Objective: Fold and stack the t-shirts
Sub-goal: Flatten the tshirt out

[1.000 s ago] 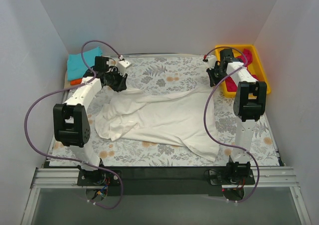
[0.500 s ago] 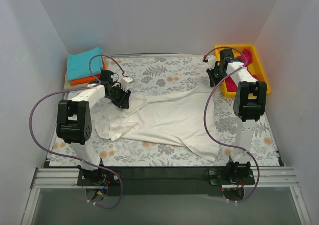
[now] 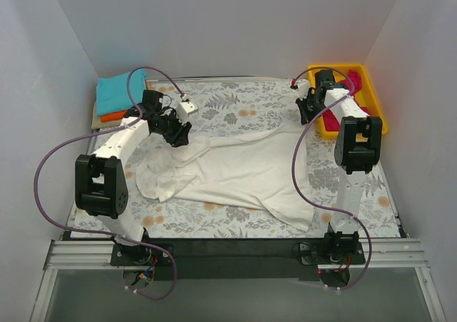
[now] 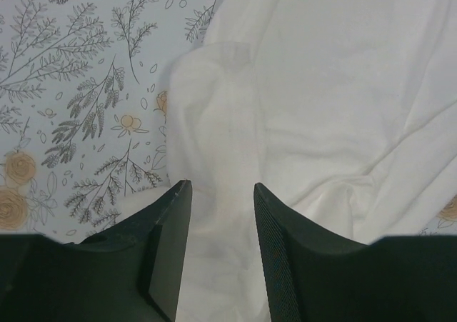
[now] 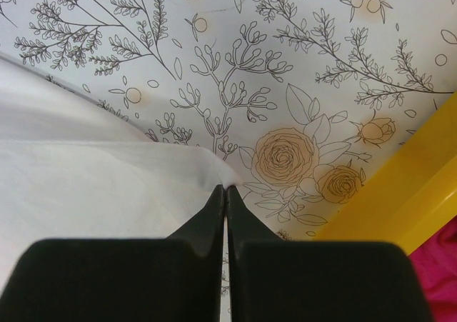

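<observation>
The cream-white t-shirt (image 3: 235, 168) lies crumpled and partly spread in the middle of the table. My left gripper (image 3: 178, 132) is open just above its bunched back-left part; in the left wrist view (image 4: 221, 193) cream cloth (image 4: 321, 86) lies below and between the jaws. My right gripper (image 3: 308, 112) is shut on the shirt's back-right corner, and the right wrist view (image 5: 226, 188) shows cloth (image 5: 86, 186) pinched at the tips. The teal tee (image 3: 114, 90) lies folded on the orange tee (image 3: 108, 115) at back left. The magenta-pink tee (image 3: 353, 83) lies in the bin.
A yellow bin (image 3: 375, 93) stands at the back right, close to my right gripper; its rim also shows in the right wrist view (image 5: 407, 193). A floral grey table cloth (image 3: 235, 101) covers the table. White walls close in on three sides.
My left gripper moved from the back left, forward and right, over the shirt's left part, then rose a little. The right arm has not moved.
</observation>
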{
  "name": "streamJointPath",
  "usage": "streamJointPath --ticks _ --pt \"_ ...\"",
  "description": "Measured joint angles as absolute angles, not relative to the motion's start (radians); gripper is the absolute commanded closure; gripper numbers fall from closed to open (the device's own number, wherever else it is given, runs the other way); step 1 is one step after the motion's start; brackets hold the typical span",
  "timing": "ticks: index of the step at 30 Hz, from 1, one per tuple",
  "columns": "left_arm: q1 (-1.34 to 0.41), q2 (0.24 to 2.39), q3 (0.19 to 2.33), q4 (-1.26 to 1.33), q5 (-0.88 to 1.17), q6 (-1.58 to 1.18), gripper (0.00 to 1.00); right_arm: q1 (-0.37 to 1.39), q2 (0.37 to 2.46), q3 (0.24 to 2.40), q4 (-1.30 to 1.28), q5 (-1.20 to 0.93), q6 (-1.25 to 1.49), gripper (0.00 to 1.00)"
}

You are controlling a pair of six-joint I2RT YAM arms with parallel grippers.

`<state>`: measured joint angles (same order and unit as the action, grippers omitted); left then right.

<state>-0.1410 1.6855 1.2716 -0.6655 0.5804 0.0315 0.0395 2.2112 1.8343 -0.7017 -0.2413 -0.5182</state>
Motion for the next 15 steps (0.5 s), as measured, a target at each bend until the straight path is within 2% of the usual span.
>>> streamJointPath --ticks 6,15 --pt "-0.217 1.687 1.274 -0.694 0.495 0.094 0.61 0.039 2.211 1.834 -0.702 -0.241 -0.521 0.99" --pt "-0.212 1.674 1.184 -0.729 0.413 0.187 0.59 0.039 2.211 1.834 -0.702 -0.241 -0.524 0.99"
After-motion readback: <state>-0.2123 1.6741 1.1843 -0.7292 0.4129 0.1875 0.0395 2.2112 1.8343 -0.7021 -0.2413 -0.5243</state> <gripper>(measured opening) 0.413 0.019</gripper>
